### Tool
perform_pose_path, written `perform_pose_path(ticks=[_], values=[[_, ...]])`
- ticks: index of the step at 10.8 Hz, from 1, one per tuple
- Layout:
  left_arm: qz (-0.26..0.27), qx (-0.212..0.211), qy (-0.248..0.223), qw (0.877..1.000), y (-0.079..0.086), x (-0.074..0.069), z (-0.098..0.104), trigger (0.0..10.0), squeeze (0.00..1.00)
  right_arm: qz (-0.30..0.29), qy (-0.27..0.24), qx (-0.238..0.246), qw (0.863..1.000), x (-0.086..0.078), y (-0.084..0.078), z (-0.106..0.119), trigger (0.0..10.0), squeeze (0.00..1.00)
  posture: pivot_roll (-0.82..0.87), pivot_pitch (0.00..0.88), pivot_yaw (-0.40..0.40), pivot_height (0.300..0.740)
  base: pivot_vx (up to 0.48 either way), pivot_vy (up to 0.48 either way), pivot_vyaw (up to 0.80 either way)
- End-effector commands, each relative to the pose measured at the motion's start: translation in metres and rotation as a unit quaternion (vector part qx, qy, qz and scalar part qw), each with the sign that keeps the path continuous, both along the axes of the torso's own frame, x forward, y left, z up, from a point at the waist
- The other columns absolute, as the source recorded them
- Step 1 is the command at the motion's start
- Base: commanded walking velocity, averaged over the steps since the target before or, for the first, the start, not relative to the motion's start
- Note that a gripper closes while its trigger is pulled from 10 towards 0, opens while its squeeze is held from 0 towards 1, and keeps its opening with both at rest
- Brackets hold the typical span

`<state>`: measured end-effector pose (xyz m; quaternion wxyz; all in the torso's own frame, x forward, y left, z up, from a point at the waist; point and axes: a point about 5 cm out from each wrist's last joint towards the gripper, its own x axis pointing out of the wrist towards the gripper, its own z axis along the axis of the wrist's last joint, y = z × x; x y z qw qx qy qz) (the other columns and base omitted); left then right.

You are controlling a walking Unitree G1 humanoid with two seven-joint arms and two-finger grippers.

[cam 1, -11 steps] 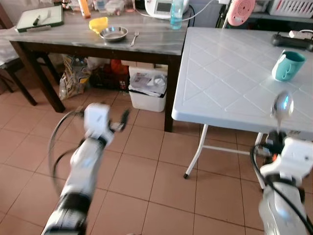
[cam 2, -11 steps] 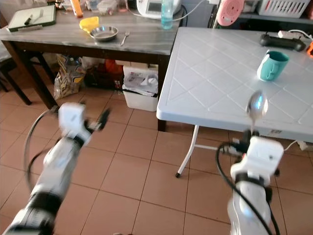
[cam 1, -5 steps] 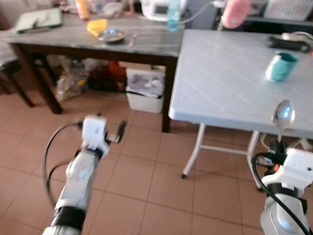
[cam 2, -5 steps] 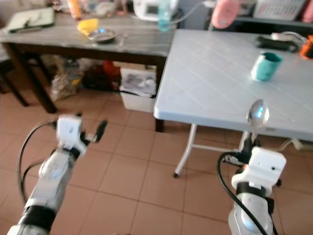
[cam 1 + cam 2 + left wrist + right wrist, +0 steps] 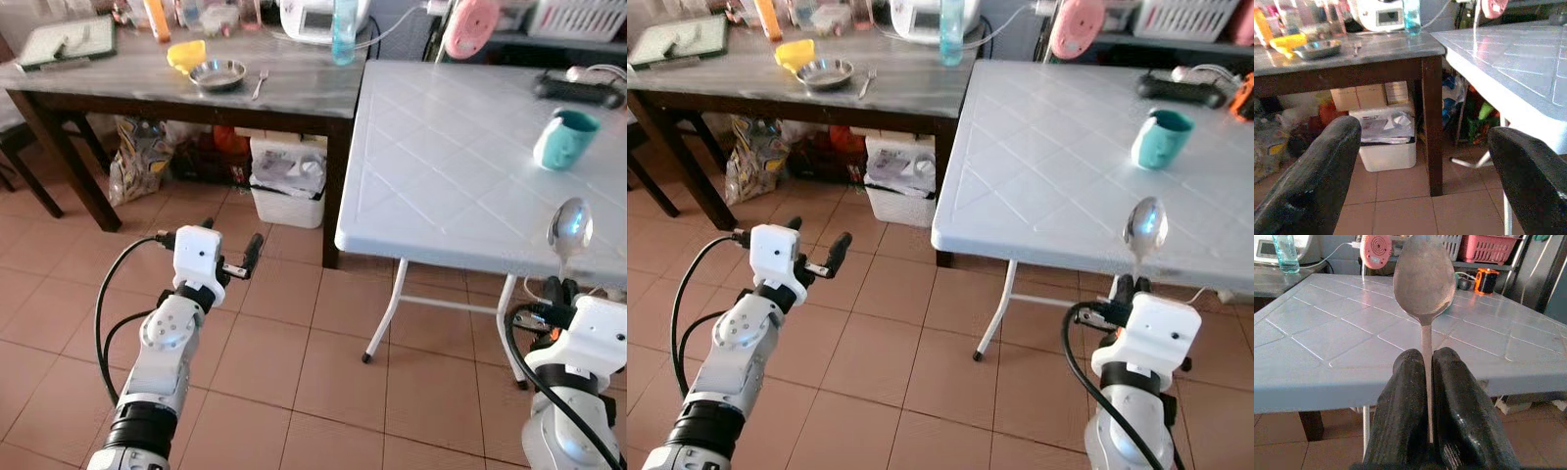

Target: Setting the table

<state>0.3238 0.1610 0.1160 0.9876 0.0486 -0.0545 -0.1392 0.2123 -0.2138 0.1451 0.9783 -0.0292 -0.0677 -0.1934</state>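
Note:
A metal spoon (image 5: 569, 227) stands upright, bowl up, with my right gripper (image 5: 560, 291) shut on its handle just below the near edge of the white folding table (image 5: 451, 157). In the right wrist view the spoon (image 5: 1424, 279) rises from between the closed black fingers (image 5: 1405, 382). A teal mug (image 5: 565, 136) sits on the white table's far right. My left gripper (image 5: 231, 257) hangs open over the tiled floor, left of the white table. On the grey-topped wooden table (image 5: 127, 73) lie a steel bowl (image 5: 218, 72), a fork (image 5: 260, 82) and a yellow dish (image 5: 185, 53).
A white bin (image 5: 288, 183) and bags (image 5: 142, 152) stand under the wooden table. A pink fan (image 5: 469, 25), a black power strip (image 5: 578, 86) and a white basket (image 5: 578, 18) line the back. A water bottle (image 5: 342, 27) and a white appliance (image 5: 312, 15) stand behind the fork.
The camera has shifted and steadied, so the scene is sharper. My left arm has moved slightly, staying level. The right gripper still holds the spoon upright.

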Motion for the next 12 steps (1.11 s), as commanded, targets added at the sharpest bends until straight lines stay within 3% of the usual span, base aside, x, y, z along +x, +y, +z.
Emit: perform_pose_path(ticks=[1,12], values=[[-0.007,-0.005,-0.003,1.000,-0.003,0.002,0.004,10.0,0.00,0.004,-0.013,-0.002,1.000,0.001,0.002,0.005,10.0,0.00,0.04,0.082,0.039,0.740,0.379,0.000,0.00],[-0.024,-0.003,-0.001,1.000,-0.013,0.006,0.006,10.0,0.00,0.000,-0.023,-0.009,1.000,0.009,0.000,0.009,10.0,0.00,0.04,0.071,0.047,0.740,0.463,0.000,0.00]])
